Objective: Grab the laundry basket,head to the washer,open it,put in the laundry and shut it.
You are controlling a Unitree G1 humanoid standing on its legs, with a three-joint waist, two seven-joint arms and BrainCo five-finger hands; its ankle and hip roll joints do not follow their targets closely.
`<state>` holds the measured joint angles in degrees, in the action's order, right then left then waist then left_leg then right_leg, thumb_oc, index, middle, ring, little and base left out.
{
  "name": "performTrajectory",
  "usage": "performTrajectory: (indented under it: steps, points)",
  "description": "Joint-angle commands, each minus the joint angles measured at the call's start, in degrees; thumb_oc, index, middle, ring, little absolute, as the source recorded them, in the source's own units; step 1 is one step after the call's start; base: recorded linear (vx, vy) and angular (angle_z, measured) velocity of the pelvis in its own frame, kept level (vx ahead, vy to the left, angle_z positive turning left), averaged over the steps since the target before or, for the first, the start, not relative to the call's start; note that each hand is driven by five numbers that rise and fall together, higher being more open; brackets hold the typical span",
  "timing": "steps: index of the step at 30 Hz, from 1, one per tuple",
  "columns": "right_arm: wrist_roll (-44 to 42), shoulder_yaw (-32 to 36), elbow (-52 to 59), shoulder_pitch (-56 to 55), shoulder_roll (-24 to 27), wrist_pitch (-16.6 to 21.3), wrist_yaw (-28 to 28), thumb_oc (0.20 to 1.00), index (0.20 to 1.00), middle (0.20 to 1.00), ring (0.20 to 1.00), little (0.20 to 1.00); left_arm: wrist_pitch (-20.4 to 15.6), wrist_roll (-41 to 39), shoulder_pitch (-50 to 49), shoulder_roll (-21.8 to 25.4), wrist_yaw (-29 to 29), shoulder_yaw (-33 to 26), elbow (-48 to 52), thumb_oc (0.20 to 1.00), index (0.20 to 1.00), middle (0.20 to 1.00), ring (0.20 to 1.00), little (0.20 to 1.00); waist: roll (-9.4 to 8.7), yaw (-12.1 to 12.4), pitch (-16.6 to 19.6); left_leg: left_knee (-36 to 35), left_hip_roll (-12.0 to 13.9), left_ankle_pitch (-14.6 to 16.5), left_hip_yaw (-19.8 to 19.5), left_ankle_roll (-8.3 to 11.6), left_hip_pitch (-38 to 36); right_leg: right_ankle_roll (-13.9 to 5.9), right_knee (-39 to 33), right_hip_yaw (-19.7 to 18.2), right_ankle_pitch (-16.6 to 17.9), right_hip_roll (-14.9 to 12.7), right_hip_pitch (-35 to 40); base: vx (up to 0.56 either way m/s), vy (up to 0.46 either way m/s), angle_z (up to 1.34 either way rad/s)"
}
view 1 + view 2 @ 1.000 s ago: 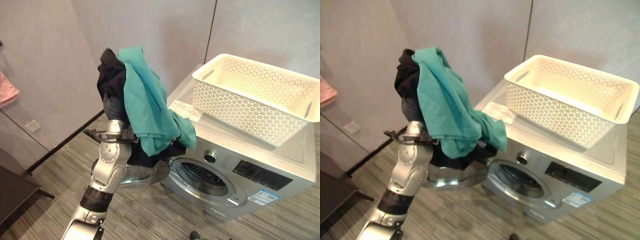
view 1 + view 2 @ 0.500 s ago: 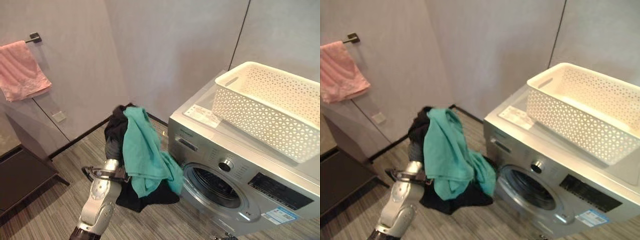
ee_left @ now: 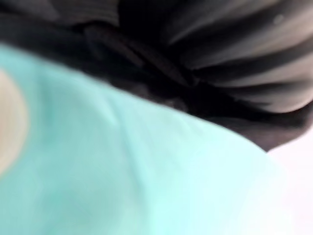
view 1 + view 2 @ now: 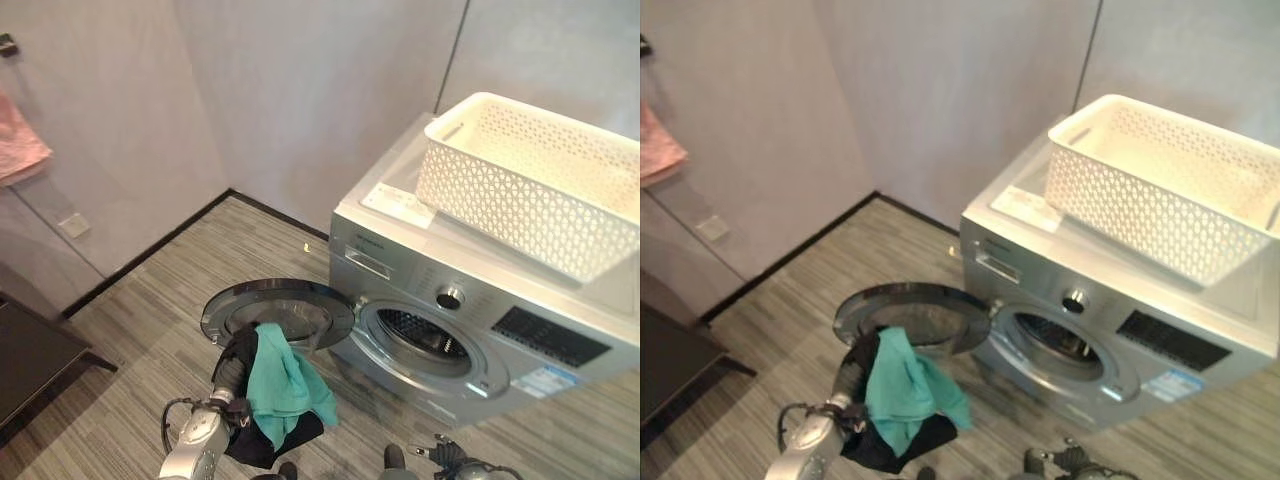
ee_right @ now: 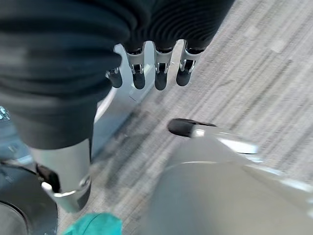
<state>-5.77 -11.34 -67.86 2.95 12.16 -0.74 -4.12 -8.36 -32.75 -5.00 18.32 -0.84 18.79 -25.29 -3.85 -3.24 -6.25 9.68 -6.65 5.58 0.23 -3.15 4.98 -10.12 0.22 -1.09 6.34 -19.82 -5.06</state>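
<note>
Laundry (image 4: 280, 388) low — washer door (image 4: 278, 309) open

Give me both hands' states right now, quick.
Left hand: on the laundry it carries by the open washer; nearly closed, gripping it.
Right hand: open, fingers relaxed, holding nothing.

Low in front of the washer (image 4: 480, 330), the left arm (image 4: 193, 447) is a smooth, rounded silver-grey shell, while the right hand (image 5: 160, 63) wears a black ribbed cover over its back and wrist, with short silver fingers (image 5: 139, 73) ending in dark rounded tips.
</note>
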Motion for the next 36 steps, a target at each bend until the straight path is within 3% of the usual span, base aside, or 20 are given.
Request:
performTrajectory:
  steps: [1,2,8,9,10,11,12,16,20,26,27,31,36]
  points:
    - [3.36,-0.94,0.6,0.97,0.35,-0.18,0.73,1.0,1.0,1.0,1.0,1.0,-4.42,-0.29,0.95,1.45,-2.3,-3.82,12.09,0.2,0.2,0.2,0.2,0.2,0.49,2.63,-0.92,-0.39,1.32,8.99,4.42,-3.43,-5.06,-2.35,0.15,3.93,6.87,-0.07,-6.57,-0.09,0.18,-0.88]
    - [3.27,-0.63,-0.47,0.73,0.36,-0.13,0.86,1.0,1.0,1.0,1.0,1.0,-4.35,-0.4,0.64,1.22,-2.46,-4.04,12.1,0.2,0.2,0.2,0.2,0.2,1.79,2.37,-1.39,-1.14,2.35,8.58,5.33,-3.57,-5.89,-1.93,1.67,7.52,5.71,-0.56,-6.21,-0.07,0.102,-1.14]
    - [2.58,1.66,-4.37,-0.79,0.4,0.01,0.98,1.0,1.0,1.0,1.0,1.0,-3.95,-0.41,0.54,0.9,-2.65,-4.66,11.59,0.2,0.2,0.2,0.2,0.2,2.33,2.8,-0.17,-4.14,2.65,7.51,6.28,-3.88,-6.64,-1.31,4.77,8.58,2.94,-0.67,-3.28,-0.02,-0.004,-0.43]
    - [3.28,1.92,-5.39,-0.94,0.47,-0.16,0.76,1.0,1.0,1.0,1.0,1.0,-3.84,-0.56,0.61,0.37,-2.61,-4.66,11.12,0.2,0.2,0.2,0.2,0.2,1.29,3.8,0.21,-4.43,1.92,7.68,6.93,-3.52,-6.46,-2.39,2.79,11.66,4.7,-2.18,-1.75,0.01,-0.059,-0.2]
    - [3.28,1.92,-5.39,-0.94,0.46,-0.16,0.76,1.0,1.0,1.0,1.0,1.0,-3.84,-0.56,0.6,0.37,-2.61,-4.66,11.12,0.2,0.2,0.2,0.2,0.2,1.28,3.79,0.21,-4.45,1.9,7.66,6.93,-3.53,-6.47,-2.41,2.73,11.68,4.74,-2.19,-1.72,0.08,-0.144,-0.19]
    - [3.62,1.68,-4.99,-1.07,0.6,-0.07,0.78,1.0,1.0,1.0,1.0,1.0,-3.72,-0.85,0.44,0.36,-2.76,-4.68,11.36,0.2,0.2,0.2,0.2,0.2,0.88,4.52,0.63,-4.71,2.26,8.65,7.47,-3.03,-6.68,-3.59,1.33,14.15,5.45,-2.82,-1.09,0.03,-0.177,-0.14]
    - [3.68,1.53,-4.31,-1.34,0.74,0.15,0.83,1.0,1.0,1.0,1.0,1.0,-3.62,-1.04,0.74,0.48,-2.63,-4.57,11.18,0.2,0.2,0.2,0.2,0.2,0.01,4.24,0.32,-4.27,2.46,7.48,8.02,-2.68,-5.63,-3.04,1.06,14.34,6.06,-2.92,-1.49,0.04,-0.212,-0.21]
    - [4.11,0.92,-2.27,-1.31,1.11,0.27,0.75,1.0,1.0,1.0,1.0,1.0,-4.15,-1.42,1.8,0.58,-1.95,-4.49,10.66,0.2,0.2,0.2,0.2,0.2,-0.52,3.48,-0.34,-4.2,3.28,7.01,7.52,-1.64,-4.81,-3.08,1.1,14.24,5.83,-2.19,-1.94,0.02,-0.151,-0.05]
    - [3.9,0.37,-1.17,-0.38,1.41,0.72,-0.44,1.0,1.0,1.0,1.0,1.0,-5.06,-3.25,5.19,-0.98,-0.35,-4.49,9.54,0.2,0.2,0.2,0.2,0.2,-0.86,2.27,-1.43,-5.54,4.89,5.16,7.02,0.15,-2.9,-2.81,-0.52,16.84,5.31,-1.09,-2.82,-0.05,-0.136,0.11]
    - [3.68,-2.31,2.17,1.59,1.69,1.22,-1.62,1.0,1.0,1.0,1.0,1.0,-6.93,-4.18,13.29,-2.8,2.46,-2.14,5.11,0.2,0.2,0.2,0.2,0.2,-2.3,0.43,-4.13,-3.6,6.09,3.66,7.74,1.25,4.26,-1.88,-0.5,15.37,5.21,-0.53,-8.72,-0.15,-0.062,0.13]
    - [3.88,-3.5,4.8,2.32,2.22,1.53,-2.36,1.0,1.0,1.0,1.0,1.0,-7.95,-5.21,17.64,-4.59,4.61,-1.93,0.34,0.2,0.2,0.2,0.2,0.2,-2.79,-0.91,-4.97,-1.74,6.31,3.67,8.35,1.62,7.42,-1.59,-0.05,14.13,5.45,-0.37,-11.76,-0.11,-0.016,-0.04]
    - [3.4,-4.57,6.9,3.14,2.92,1.78,-3.47,1.0,1.0,1.0,1.0,1.0,-10.13,-6.73,25.99,-6.13,8.87,-2.37,-5.03,0.2,0.2,0.2,0.2,0.2,-2.34,-2.91,-7.34,1.1,7.04,5.21,9.01,1.94,11.37,-1.72,2.17,11.87,4.96,0.34,-16.85,-0.12,0.016,-0.31]
    - [2.55,-4.35,6.07,2.92,2.89,1.64,-4.54,1.0,1.0,1.0,1.0,1.0,-12.02,-9.63,32.35,-7.74,11.8,-2.93,-5.31,0.2,0.2,0.2,0.2,0.2,-2.56,-4.4,-10.69,4.97,6.86,5.78,9.21,1.74,17.31,-1.81,3.91,12.12,5.66,-0.5,-21.87,-0.09,-0.038,-0.13]
